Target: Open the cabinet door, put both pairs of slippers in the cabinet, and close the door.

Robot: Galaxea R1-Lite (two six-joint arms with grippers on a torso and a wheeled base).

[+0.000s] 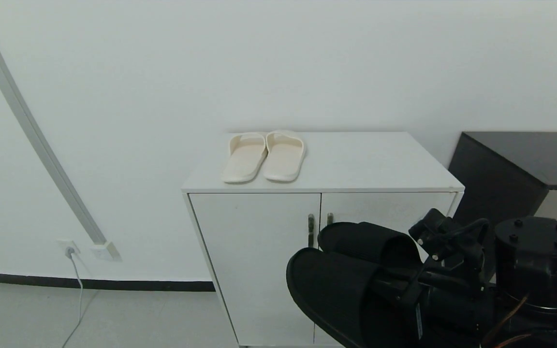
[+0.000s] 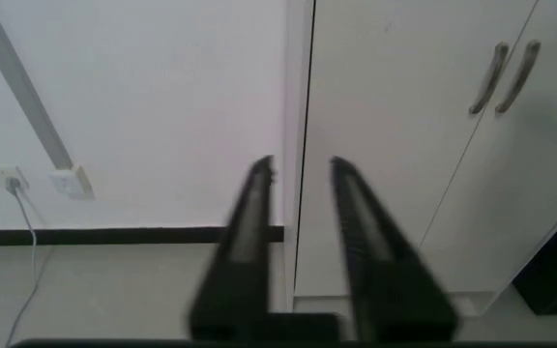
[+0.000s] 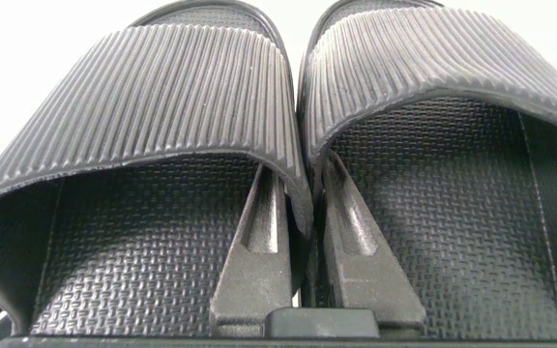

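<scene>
The black slippers (image 1: pixel 351 280) sit closest, side by side with toes pointing away, held low in front of the cabinet's right door. The right wrist view adds what the head view hides: the right end effector (image 3: pixel 303 193) pinches the two inner side walls together, one finger inside each slipper under its ribbed strap. The left wrist view shows the left end effector (image 2: pixel 301 169) with fingers narrowly parted and nothing between them, aimed at the left front edge of the cabinet (image 2: pixel 395 145). Both doors are shut, and the handles (image 1: pixel 311 229) meet at the middle. The cream slippers (image 1: pixel 264 155) lie on the cabinet top.
</scene>
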